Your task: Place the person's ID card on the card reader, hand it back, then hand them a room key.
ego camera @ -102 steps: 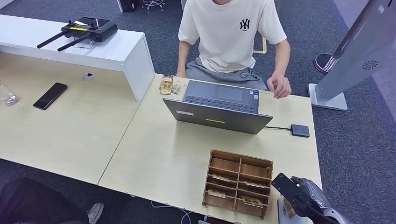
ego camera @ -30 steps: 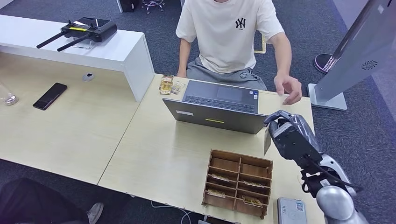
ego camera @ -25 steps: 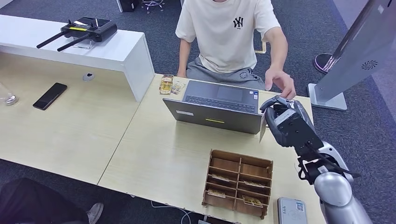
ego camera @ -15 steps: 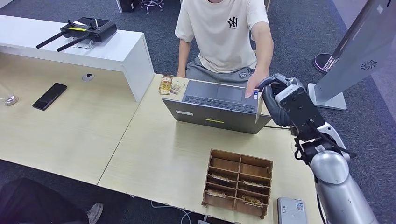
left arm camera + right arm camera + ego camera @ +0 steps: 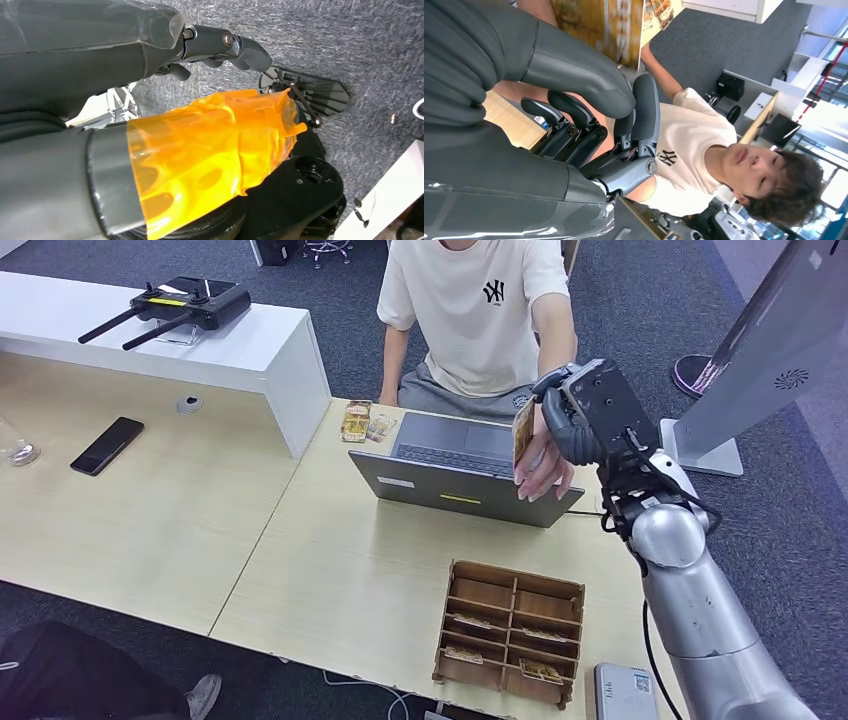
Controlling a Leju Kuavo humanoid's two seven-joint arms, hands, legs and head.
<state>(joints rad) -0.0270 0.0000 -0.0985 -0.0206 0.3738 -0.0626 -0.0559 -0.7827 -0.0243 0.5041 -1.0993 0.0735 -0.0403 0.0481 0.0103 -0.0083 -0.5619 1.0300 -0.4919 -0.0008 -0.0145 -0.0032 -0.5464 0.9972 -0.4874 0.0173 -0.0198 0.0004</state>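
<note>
**Operator:** Item one, the card — where is it, and how will it handle?

**Clerk:** You have the card (image 5: 522, 430) upright over the laptop (image 5: 466, 469), near its far corner, pinched in the right hand (image 5: 577, 418). Entry reads: thin, flat, light, probably stiff plastic with a slick face; likely to slide if the pinch eases. Best taken by a free edge. The person's hand (image 5: 545, 468) is touching or just under its lower edge; I cannot tell whether it grips.

**Operator:** Item two, the hands?

**Clerk:** Your right hand: thumb (image 5: 574, 67) pressed against the card's face (image 5: 600, 26), fingers curled behind. Left hand (image 5: 150, 165): hangs over carpet, nothing held; its fingers are wide open.
</note>
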